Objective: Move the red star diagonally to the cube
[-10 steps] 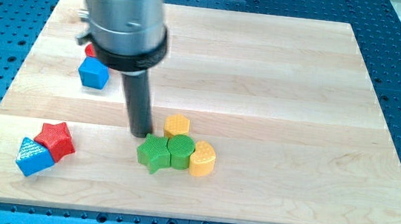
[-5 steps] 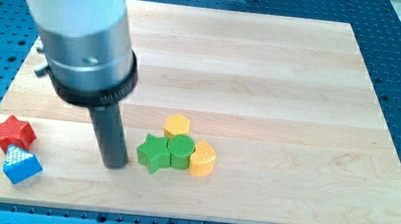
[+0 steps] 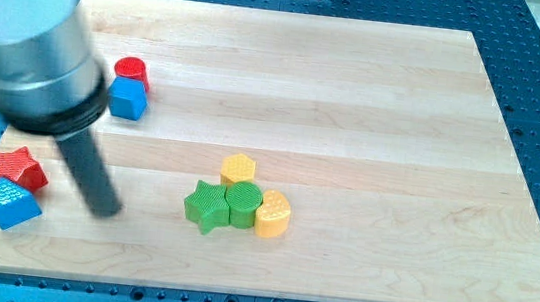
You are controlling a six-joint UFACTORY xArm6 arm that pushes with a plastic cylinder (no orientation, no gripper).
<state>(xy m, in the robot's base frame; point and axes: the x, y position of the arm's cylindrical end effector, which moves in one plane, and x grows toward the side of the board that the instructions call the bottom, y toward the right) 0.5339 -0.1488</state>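
The red star (image 3: pixel 19 168) lies near the board's left edge, low in the view, touching a blue triangular block (image 3: pixel 12 204) just below it. The blue cube (image 3: pixel 127 99) sits further up and to the right, with a red cylinder (image 3: pixel 132 71) touching its top side. My tip (image 3: pixel 106 210) rests on the board to the right of the red star and the blue triangular block, apart from both, and below the blue cube.
A cluster sits at the board's middle bottom: a green star (image 3: pixel 206 206), a green cylinder (image 3: pixel 242 204), a yellow hexagon (image 3: pixel 239 169) and a yellow heart-shaped block (image 3: pixel 272 214). The wooden board (image 3: pixel 376 102) lies on a blue perforated table.
My tip has swept from beside the green star leftward and down. The red star and blue triangular block have shifted left toward the board's edge. The blue cube and red cylinder are uncovered again.
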